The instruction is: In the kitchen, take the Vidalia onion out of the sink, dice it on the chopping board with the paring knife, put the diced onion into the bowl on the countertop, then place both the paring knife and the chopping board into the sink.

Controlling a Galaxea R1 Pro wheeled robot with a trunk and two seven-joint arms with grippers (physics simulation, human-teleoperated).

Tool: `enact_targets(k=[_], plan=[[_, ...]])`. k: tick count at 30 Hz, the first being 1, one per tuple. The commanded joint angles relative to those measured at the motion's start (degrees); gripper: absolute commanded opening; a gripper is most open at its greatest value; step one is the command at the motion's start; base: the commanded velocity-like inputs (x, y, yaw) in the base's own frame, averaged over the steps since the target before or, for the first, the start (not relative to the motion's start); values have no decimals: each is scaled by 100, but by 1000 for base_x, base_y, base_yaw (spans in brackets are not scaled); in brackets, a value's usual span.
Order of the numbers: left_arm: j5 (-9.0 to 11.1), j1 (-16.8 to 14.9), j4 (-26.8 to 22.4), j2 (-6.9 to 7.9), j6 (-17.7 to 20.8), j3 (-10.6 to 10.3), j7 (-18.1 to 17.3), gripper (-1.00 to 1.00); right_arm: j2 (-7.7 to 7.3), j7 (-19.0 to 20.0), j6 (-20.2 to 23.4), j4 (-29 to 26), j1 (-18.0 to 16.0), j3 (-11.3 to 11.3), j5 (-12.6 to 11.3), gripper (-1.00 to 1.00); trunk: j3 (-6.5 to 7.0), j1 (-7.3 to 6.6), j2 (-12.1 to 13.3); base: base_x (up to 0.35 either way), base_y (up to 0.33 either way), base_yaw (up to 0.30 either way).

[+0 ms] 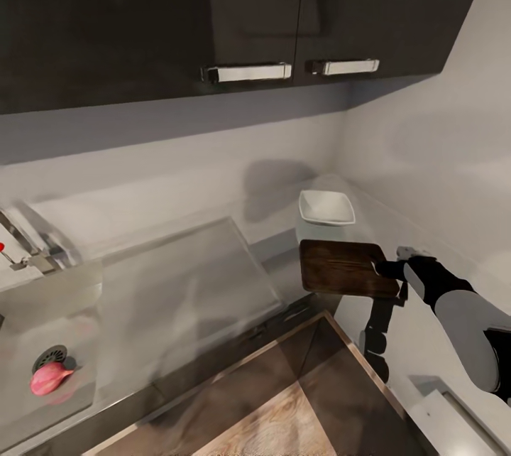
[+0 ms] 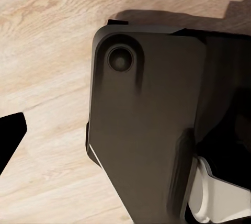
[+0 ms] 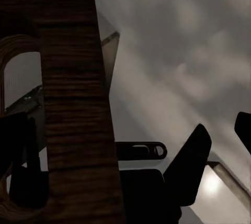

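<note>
The pinkish-red Vidalia onion lies in the grey sink at the far left, beside the round drain. Far to the right, my right gripper is shut on the short edge of the brown chopping board, which hangs level just above the countertop. In the right wrist view the board fills the space by my gripper, its handle slot visible. The white bowl sits just behind the board. The paring knife is out of view. A dark fingertip of the left gripper hangs over wooden floor.
Dark wall cabinets with chrome handles hang over the counter. The chrome tap stands behind the sink. A white wall closes the corner on the right. Wooden floor shows beyond the counter's front edge. My dark base sits below the left wrist.
</note>
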Motion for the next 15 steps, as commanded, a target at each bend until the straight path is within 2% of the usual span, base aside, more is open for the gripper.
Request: enact_targets(k=[1,15], plan=[[15,-1,-4,-5,-11,29,-4,100,1,12,40,7,3,-11,92,100,-21,5,-6,0,0,0],[8,-1,56,-5,-11,37,-4,100,6,-22,49,7,3,-5,101,100,-61,5,-6,0,0,0]])
